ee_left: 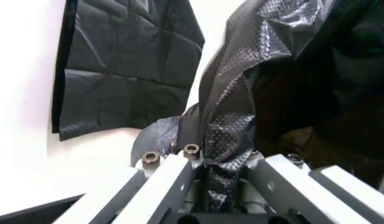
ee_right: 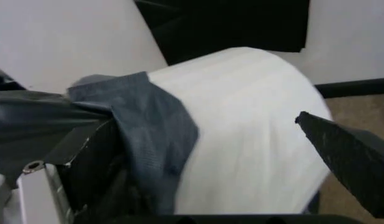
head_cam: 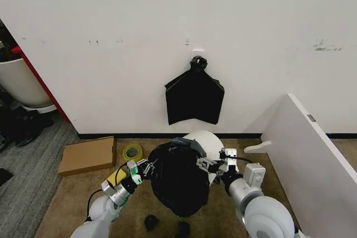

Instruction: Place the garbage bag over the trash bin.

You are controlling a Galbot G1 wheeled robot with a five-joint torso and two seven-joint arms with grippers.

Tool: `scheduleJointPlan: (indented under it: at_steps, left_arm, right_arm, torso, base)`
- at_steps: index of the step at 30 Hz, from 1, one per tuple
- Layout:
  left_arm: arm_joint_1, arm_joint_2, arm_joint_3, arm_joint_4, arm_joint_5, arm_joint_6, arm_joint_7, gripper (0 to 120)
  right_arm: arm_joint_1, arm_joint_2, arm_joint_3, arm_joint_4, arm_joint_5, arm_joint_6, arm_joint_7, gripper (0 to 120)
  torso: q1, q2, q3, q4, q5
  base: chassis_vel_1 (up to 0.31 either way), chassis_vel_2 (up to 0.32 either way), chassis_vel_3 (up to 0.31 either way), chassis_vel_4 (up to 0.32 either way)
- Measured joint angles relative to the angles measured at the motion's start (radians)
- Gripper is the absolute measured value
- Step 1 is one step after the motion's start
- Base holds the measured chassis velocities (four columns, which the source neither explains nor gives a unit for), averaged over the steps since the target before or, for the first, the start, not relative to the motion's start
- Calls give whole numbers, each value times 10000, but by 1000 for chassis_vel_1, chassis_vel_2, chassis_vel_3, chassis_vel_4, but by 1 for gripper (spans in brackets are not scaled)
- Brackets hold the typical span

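Observation:
The garbage bag (head_cam: 178, 181), black and crinkly, hangs bunched between my two grippers in front of the cream-white trash bin (head_cam: 207, 142), whose rim shows just behind it. My left gripper (head_cam: 143, 169) is at the bag's left edge; the left wrist view shows it (ee_left: 220, 184) shut on a fold of the garbage bag (ee_left: 242, 93). On the bag's right edge, my right gripper (head_cam: 210, 166) (ee_right: 204, 122) stands open. A flap of the bag (ee_right: 148, 126) drapes over one finger while the other finger (ee_right: 351, 156) stands clear, with the trash bin (ee_right: 254, 126) between them.
A flat black bundle (head_cam: 194, 97) hangs on the wall above the bin. Flat cardboard (head_cam: 87, 155) and a tape roll (head_cam: 132, 151) lie to the left. A white panel (head_cam: 307, 154) leans at the right. Two small black lumps (head_cam: 151, 222) sit on the carpet near me.

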Motion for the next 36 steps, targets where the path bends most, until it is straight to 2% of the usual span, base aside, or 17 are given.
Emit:
scheduleJointPlan:
  at_steps: [6,10,13,16,18,21,25,26,27,29,32,34,36]
  left_arm:
    - [-40,93,-62,-92,-51,7,31,0]
    - [-34,137,-74,-171,-132,13,-49,0]
    - [14,146,-67,-273,-116,15,-366,0]
    - [83,121,-31,-422,218,28,-873,0]
    - [111,111,-4,-484,303,37,-1055,0]
    - [229,81,99,-822,523,170,-1945,0]
    - [497,123,293,-1792,796,1006,-4265,0]
    - [497,123,293,-1792,796,1006,-4265,0]
    - [592,172,331,-2172,746,1369,-5043,0]
    - [764,238,384,-2912,524,2069,-6434,0]
    - [1129,423,507,-4431,14,3329,-8456,0]
    - [1173,450,521,-4595,-41,3479,-8654,0]
    - [1601,693,594,-5952,-480,4937,-10222,0]
  right_arm:
    - [35,22,317,-160,-5,7,-82,100]
    - [-110,-1,224,-159,-568,344,-500,100]
    - [-369,-57,67,-167,-1427,1270,-1437,100]
    - [-542,-111,0,-406,-2402,2535,-2935,100]
    - [-577,-138,0,-501,-2637,2834,-3344,100]
    - [-690,-174,25,-666,-3054,3397,-4049,100]
    - [-828,34,105,-921,-3112,5224,-5138,100]
    - [-828,34,105,-921,-3112,5224,-5138,100]
    - [-826,184,85,-933,-3239,5677,-5141,100]
    - [-838,453,20,-804,-3612,6018,-4746,100]
    - [-1022,782,33,-531,-5202,6008,-3493,100]
    - [-1041,804,47,-530,-5378,5989,-3377,100]
    - [-1094,876,102,-551,-6419,5727,-2492,100]
  torso:
    - [0,0,0,0,0]
    - [0,0,0,0,0]
    - [0,0,0,-1,0]
    - [0,0,0,0,0]
    - [0,0,0,0,0]
    - [0,0,0,0,0]
    - [0,0,0,-2,-3]
    - [0,0,0,-2,-3]
    - [0,0,0,-1,-1]
    - [0,-1,0,2,2]
    - [0,0,-1,0,-2]
    - [0,0,-1,-1,-1]
    - [0,0,-2,-3,1]
  base:
    - [0,0,0,0]
    - [0,0,0,0]
    - [0,0,0,0]
    - [0,0,0,0]
    - [0,0,0,0]
    - [0,0,0,0]
    - [0,0,0,0]
    - [0,0,0,0]
    - [0,0,0,0]
    - [0,0,0,0]
    - [0,0,0,0]
    - [0,0,0,0]
    - [0,0,0,0]
